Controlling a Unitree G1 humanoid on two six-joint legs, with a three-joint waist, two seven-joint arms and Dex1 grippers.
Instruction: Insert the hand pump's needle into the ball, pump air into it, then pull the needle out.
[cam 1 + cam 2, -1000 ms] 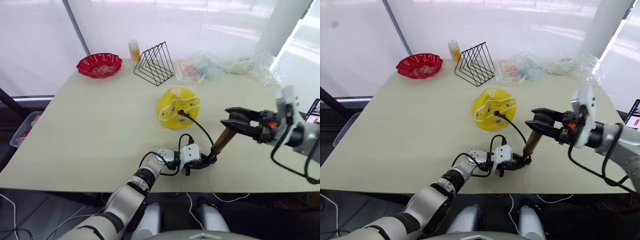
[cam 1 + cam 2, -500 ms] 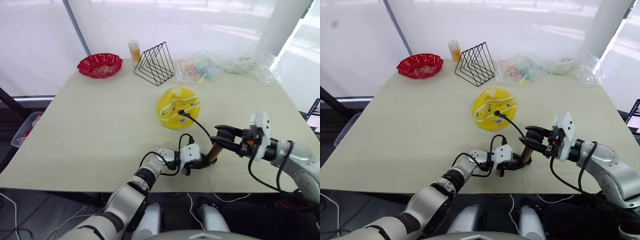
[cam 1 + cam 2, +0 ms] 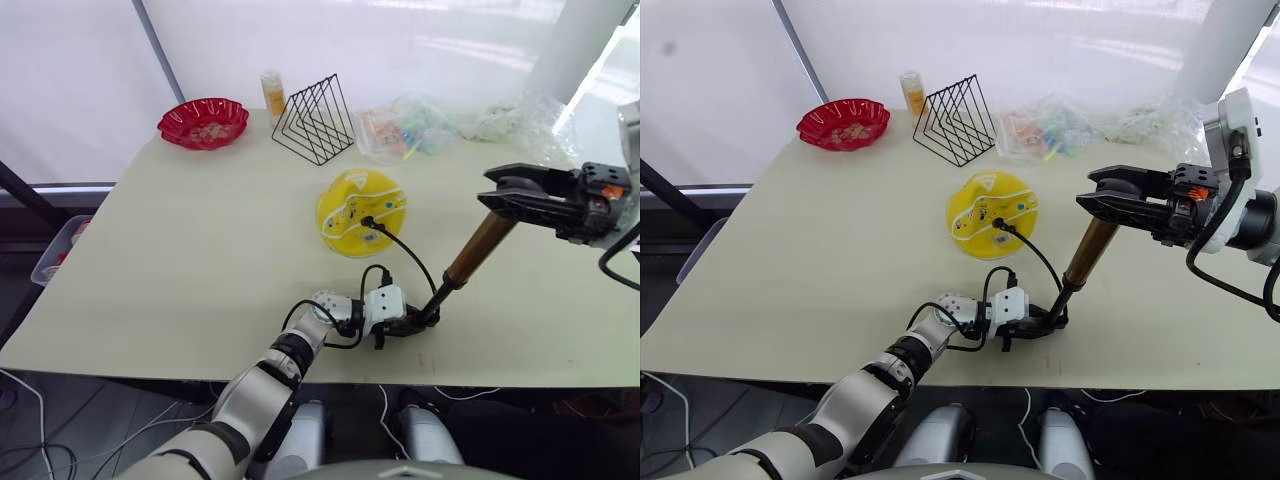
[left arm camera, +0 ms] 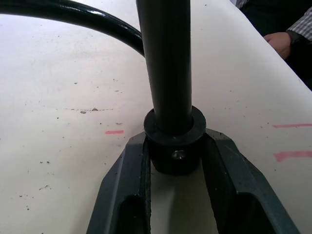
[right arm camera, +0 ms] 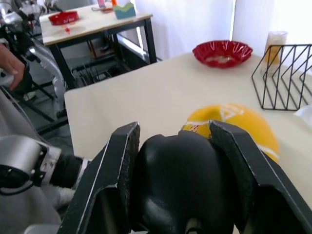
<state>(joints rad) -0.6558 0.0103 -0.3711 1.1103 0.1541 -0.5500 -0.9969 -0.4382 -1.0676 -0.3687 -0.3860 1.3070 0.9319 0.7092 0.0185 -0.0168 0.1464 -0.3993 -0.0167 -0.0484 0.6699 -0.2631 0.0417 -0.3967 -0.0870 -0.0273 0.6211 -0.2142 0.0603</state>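
Handle: right gripper (image 3: 1110,196), clamped on the knob, is lifting again, recharging the hand pump (image 3: 1089,249).
Base: left gripper (image 4: 176,155) is pinning the bottom cap; needle (image 3: 367,221) seated in the ball (image 3: 361,199).

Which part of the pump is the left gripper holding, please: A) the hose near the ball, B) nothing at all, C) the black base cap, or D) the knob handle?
C: the left gripper has its fingers closed on either side of the black base cap of the pump, down on the table; the right gripper holds the knob handle.
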